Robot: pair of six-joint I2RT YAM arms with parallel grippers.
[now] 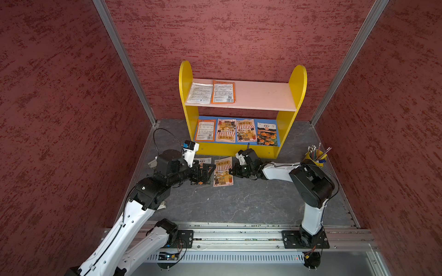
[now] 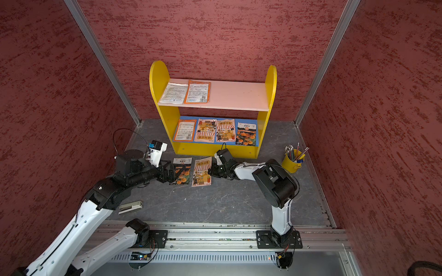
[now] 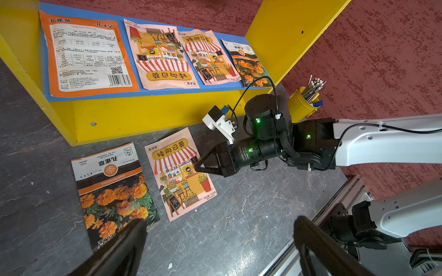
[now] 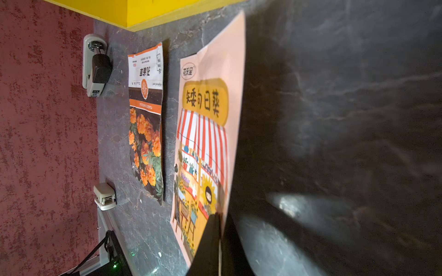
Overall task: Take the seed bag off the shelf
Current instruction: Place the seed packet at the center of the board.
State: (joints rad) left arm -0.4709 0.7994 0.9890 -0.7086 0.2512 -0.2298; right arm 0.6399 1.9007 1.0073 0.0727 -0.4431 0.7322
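In both top views the pink striped-awning paper seed bag (image 1: 223,172) is lying on the grey table (image 1: 239,203), off the yellow 2-tier wooden shelf (image 1: 300,81); in left wrist view the left gripper (image 3: 220,221) is hanging w/ fingers wide apart by an orange-flowered black marigold pkt (image 3: 112,186); in right wrist view the right gripper (image 4: 218,219) is pinching the bag's edge, risking dragging or tearing it if retracting unreleased.

red textured walls (image 1: 59,119) surround a grey marbled floor (image 1: 239,203).

A pink, striped-awning seed bag (image 1: 223,171) lies face up on the floor (image 1: 239,203) just before the yellow shelf (image 1: 215,149). The shelf stands upright.
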